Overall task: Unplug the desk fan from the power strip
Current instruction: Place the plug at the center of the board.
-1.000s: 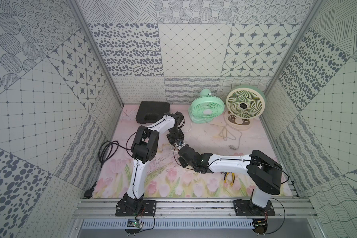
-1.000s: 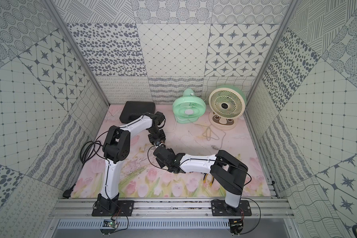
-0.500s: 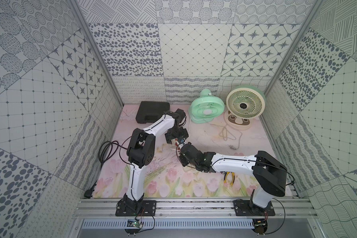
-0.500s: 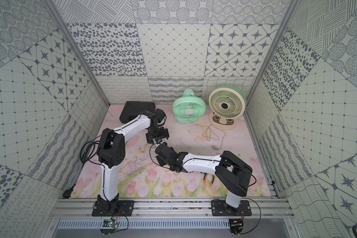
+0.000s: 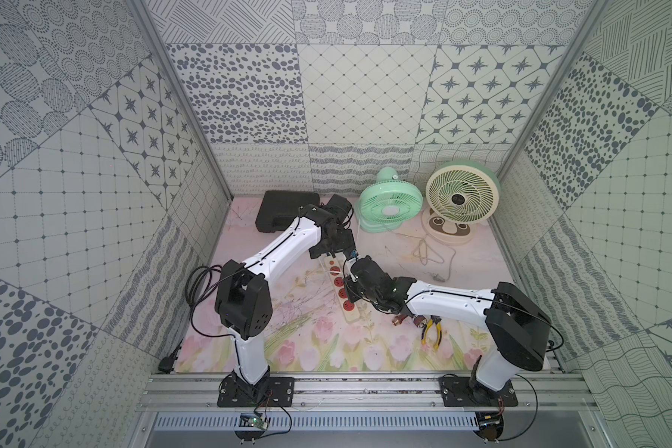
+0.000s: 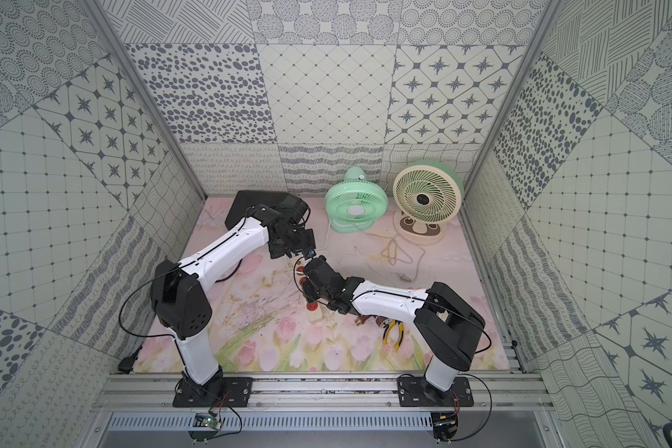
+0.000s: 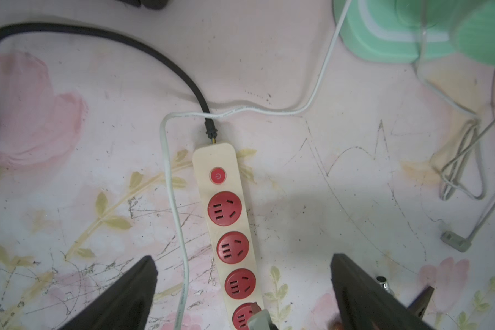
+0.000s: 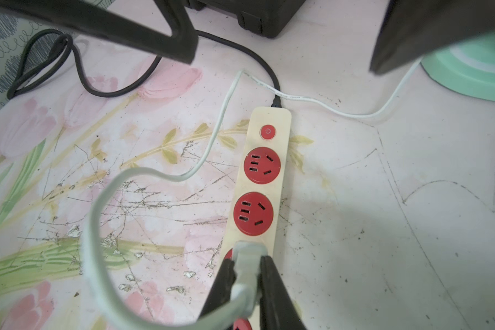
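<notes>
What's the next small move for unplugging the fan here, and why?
Probably lift the right pincer straight up from the power strip. It is shut on the white plug, while the left pincer is open above the strip, gripping nothing. Whether the prongs are clear is hard to tell.

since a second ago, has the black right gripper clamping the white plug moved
yes: in both top views the right gripper, shut on the white plug, has shifted slightly toward the round mint-green fan at the back.
</notes>
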You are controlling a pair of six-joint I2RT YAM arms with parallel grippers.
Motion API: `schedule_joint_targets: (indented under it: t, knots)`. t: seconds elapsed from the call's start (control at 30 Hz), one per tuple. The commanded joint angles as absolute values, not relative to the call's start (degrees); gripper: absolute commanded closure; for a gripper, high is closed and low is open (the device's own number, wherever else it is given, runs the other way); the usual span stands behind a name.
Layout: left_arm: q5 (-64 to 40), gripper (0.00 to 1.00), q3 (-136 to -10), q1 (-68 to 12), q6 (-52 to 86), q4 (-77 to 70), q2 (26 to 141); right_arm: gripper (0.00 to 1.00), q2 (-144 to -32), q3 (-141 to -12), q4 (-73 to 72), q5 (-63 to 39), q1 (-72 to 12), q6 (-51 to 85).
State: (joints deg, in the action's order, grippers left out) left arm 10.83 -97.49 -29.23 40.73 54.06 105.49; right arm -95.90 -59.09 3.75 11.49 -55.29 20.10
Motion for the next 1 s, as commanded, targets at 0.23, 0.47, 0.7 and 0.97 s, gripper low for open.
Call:
schedule_joint_targets:
  t: [0.23,0.47,0.7,0.97]
  knots:
    - [18.00,0.01,-81.42,-30.23,38.43,45.05,85.60,1.00,-101.55,-70.79,3.01,9.40,-48.02,20.79]
    - [22.67,0.01,-72.96,-30.23,40.02,42.79,74.26,1.00,-108.98,-78.48,3.80,6.96,-45.01,20.87]
    - [27.79,0.01,-67.68,-30.27,43.08,44.55,65.75,1.00,-116.21,-87.63,5.38,4.38,-42.87,20.88]
    - [32.42,0.01,-57.87,-30.10,45.84,41.01,58.62,1.00,-125.00,-98.66,9.39,3.47,-41.46,21.43]
